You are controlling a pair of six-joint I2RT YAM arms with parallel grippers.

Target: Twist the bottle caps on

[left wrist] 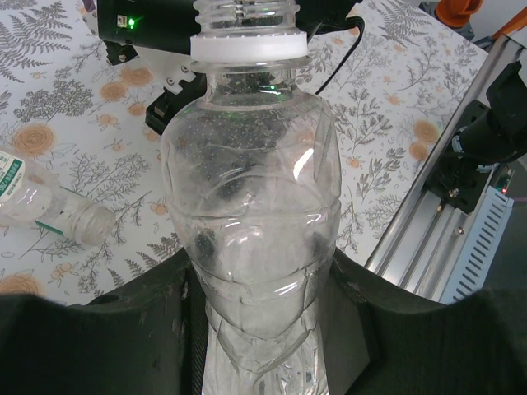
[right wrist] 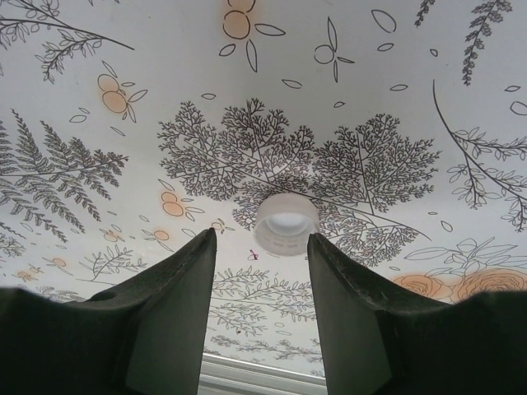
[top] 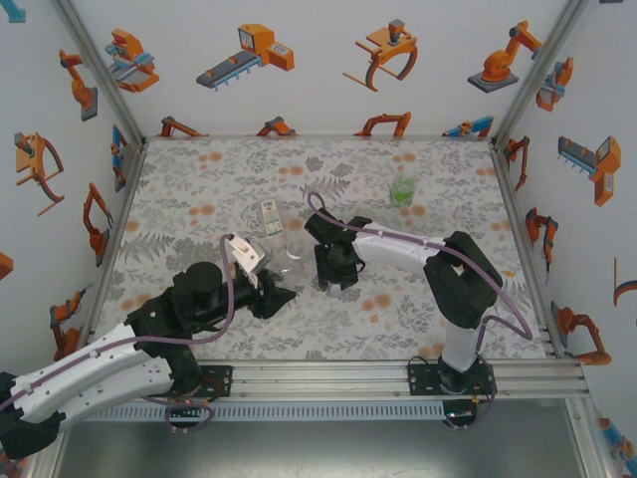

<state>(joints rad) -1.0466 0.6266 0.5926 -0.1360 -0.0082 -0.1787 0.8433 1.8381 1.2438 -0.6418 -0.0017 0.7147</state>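
My left gripper (left wrist: 263, 265) is shut on the lower body of a plain clear bottle (left wrist: 247, 197). The bottle's threaded neck above the white ring (left wrist: 247, 47) carries no cap. In the top view this gripper (top: 276, 297) sits left of centre with the bottle (top: 295, 261) in front of it. My right gripper (right wrist: 262, 239) is open and points down at the table. A white cap (right wrist: 286, 222) lies open side up just beyond its fingertips, touching neither. From above, the right gripper (top: 335, 269) stands close beside the held bottle.
A bottle with a white-and-green label (top: 271, 220) lies on its side behind the held bottle, also seen from the left wrist (left wrist: 49, 210). A green-labelled bottle (top: 403, 187) stands at the back right. An aluminium rail (top: 398, 373) borders the near edge.
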